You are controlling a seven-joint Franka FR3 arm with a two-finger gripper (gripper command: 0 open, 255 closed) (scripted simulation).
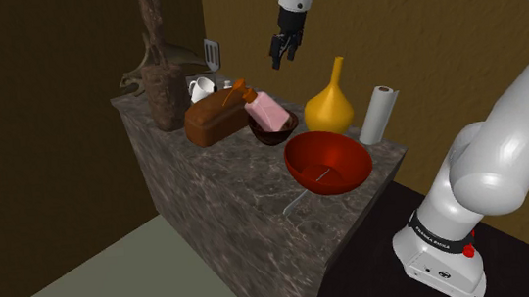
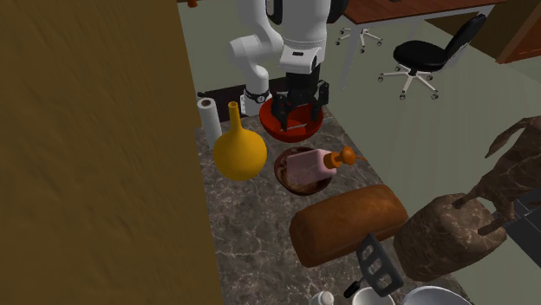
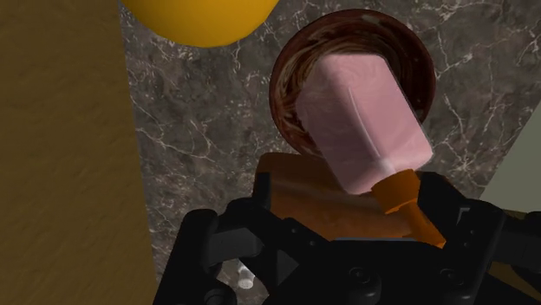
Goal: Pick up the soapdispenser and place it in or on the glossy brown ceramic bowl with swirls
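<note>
The pink soap dispenser [image 1: 269,111] [image 2: 309,163] [image 3: 364,121] with an orange pump lies tilted inside the glossy dark brown bowl [image 1: 278,134] [image 2: 284,176] [image 3: 290,82], its pump end sticking out over the rim toward the bread loaf. My gripper [image 1: 283,48] [image 2: 295,108] [image 3: 355,197] hangs well above the counter, up and away from the bowl. Its fingers stand apart with nothing between them, touching neither dispenser nor bowl.
On the marble counter [image 1: 227,190] stand a red bowl [image 1: 328,162] [image 2: 270,130], a yellow vase [image 1: 329,102] [image 2: 239,152] [image 3: 199,17], a paper towel roll [image 1: 379,113] [image 2: 208,117], a bread loaf [image 1: 213,120] [image 2: 347,221] [image 3: 321,208], a brown statue [image 1: 158,73] [image 2: 459,230] and a white mug [image 1: 201,87].
</note>
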